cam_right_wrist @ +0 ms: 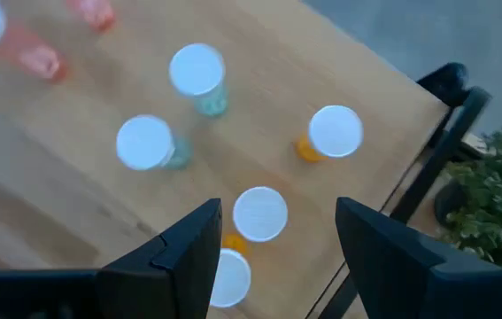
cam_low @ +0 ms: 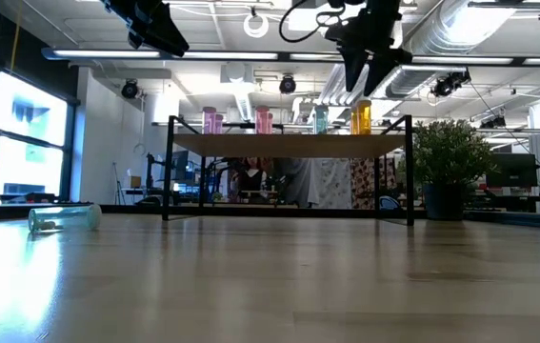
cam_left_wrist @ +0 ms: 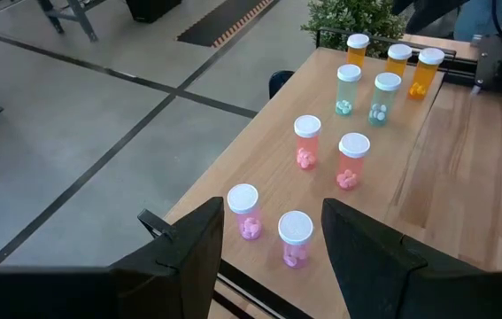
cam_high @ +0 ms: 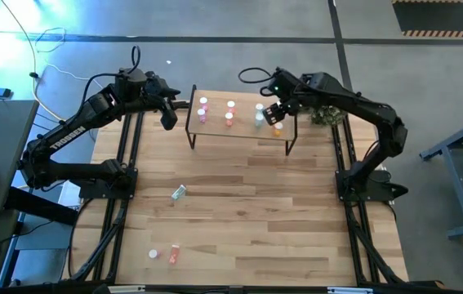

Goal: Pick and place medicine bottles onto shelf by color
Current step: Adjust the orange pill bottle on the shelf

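While both grippers hover spread and empty at the shelf (cam_high: 239, 131), the green bottle (cam_high: 179, 192) lies on its side mid-table, long axis slanted, nearer the left gripper (cam_high: 168, 119) than the right gripper (cam_high: 273, 113).

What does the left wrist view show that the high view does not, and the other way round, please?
Only the left wrist view shows the pills inside the bottles and three orange bottles told apart. Only the high view shows a green bottle lying on the table, two more near its front edge, and both arms whole, with the right gripper open over the orange group. Both show the shelf with bottles grouped by colour and the open left gripper beside the pink pair.
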`<state>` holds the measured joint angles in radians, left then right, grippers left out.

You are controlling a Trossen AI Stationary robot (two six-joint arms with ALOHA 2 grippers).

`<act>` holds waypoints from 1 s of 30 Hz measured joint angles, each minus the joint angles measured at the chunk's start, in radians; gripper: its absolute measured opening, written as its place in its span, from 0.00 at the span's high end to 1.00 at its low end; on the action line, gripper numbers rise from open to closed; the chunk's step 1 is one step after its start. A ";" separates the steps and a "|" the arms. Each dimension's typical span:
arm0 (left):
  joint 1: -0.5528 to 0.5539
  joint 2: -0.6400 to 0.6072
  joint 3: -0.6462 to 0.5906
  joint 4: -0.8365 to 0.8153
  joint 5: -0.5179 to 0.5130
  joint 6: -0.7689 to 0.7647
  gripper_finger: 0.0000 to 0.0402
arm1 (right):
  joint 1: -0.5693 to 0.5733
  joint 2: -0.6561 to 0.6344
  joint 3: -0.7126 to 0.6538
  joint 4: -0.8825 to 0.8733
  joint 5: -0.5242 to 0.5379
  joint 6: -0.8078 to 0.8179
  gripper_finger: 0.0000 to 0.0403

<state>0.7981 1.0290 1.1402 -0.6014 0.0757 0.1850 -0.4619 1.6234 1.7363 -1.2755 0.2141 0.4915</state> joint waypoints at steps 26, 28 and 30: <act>0.000 0.000 0.000 0.000 0.000 -0.001 0.54 | -0.011 0.091 -0.002 -0.041 -0.063 -0.044 0.47; 0.000 0.000 0.000 0.000 0.000 0.000 0.54 | -0.011 0.091 -0.002 -0.042 -0.062 -0.041 0.47; 0.000 0.000 0.000 0.000 0.000 0.000 0.54 | -0.011 0.091 -0.002 -0.051 -0.046 -0.025 0.47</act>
<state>0.7982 1.0291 1.1401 -0.6014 0.0753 0.1855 -0.4725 1.7142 1.7348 -1.3265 0.1684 0.4667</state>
